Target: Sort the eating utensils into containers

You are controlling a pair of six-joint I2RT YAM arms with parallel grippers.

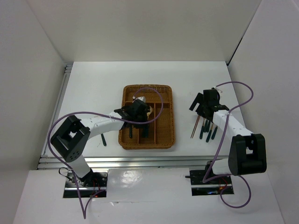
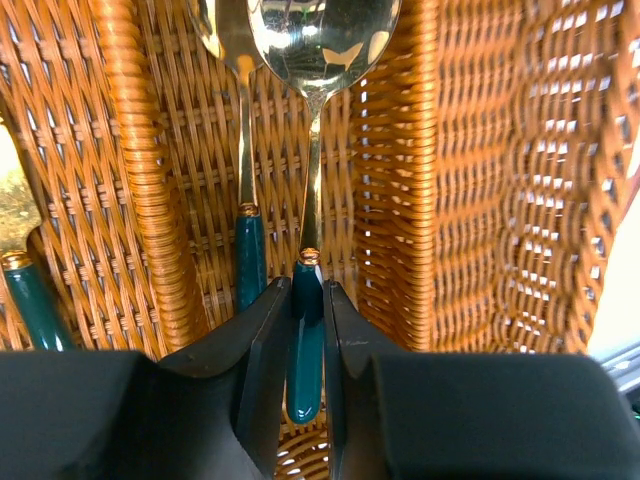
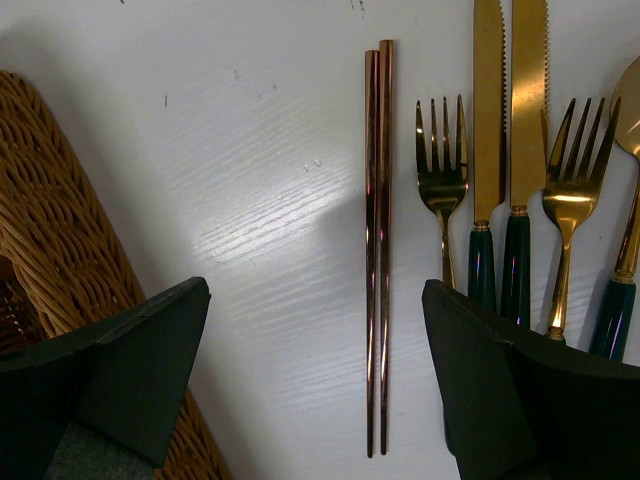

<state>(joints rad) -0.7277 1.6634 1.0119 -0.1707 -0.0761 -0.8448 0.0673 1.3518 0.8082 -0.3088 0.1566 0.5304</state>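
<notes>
The left gripper (image 2: 308, 300) was clamped on the green handle of a spoon (image 2: 318, 40), within a long section of the tray (image 2: 400, 200), just beside a second spoon (image 2: 245, 180) lying there. The right gripper (image 3: 315, 310) hung wide open over the chopsticks (image 3: 377, 250) on the table (image 3: 270, 150), right of the tray. Forks (image 3: 441, 170) and knives (image 3: 487, 100) lay just right of them.

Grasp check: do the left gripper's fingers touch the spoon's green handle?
Touching. Left wrist view shows fingers of the left gripper clamped flush on the spoon handle, no gap.
</notes>
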